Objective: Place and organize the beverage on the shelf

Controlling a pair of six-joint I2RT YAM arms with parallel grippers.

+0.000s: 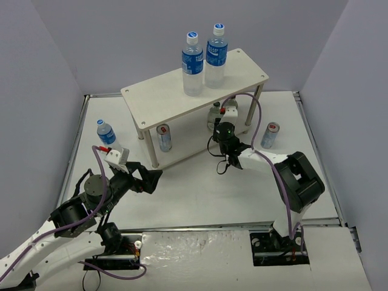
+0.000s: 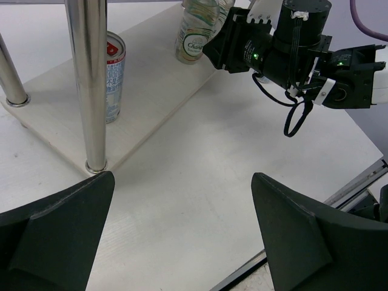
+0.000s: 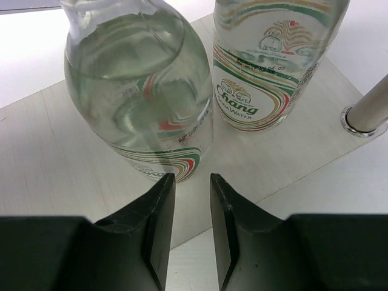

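**Right jaws.** Almost closed, with only a narrow slit between the two fingers [image 3: 154, 212]. They grip nothing and touch nothing. The tips sit at the front edge of the lower board [image 3: 48, 163] of the shelf [image 1: 163, 97], just short of the left small clear bottle [image 3: 139, 103]. The right small clear bottle [image 3: 273, 66] stands just beside the left one.

**Left jaws.** Wide open and empty, with the fingers [image 2: 60, 230] spread to either side of the left wrist view. They hang over bare tabletop [image 1: 200, 194], facing the near corner of the lower board and well apart from it.

**Edges and room.**
- A metal leg [image 2: 91, 85] stands at the board's near edge, directly in front of the silver can [image 2: 112, 76] as the left wrist sees it.
- Another leg [image 3: 367, 112] stands at the board's edge to the right of the two small bottles.
- Open board lies between the can and the small bottles.
- Open tabletop lies between the two arms.
- The right arm [image 1: 291, 182] reaches in from the right front, and the left arm [image 1: 91, 194] lies low at the left.

**Position and axis of the beverage.**
- On the top board: two tall bottles [image 1: 193, 63], side by side near the back right.
- On the lower board: the can and both small clear bottles.
- On the tabletop: a second can [image 1: 270, 135] to the right of the shelf and a short blue-labelled bottle [image 1: 106, 132] to its left.
- Every item stands upright with its long axis vertical and its cap or top upward.
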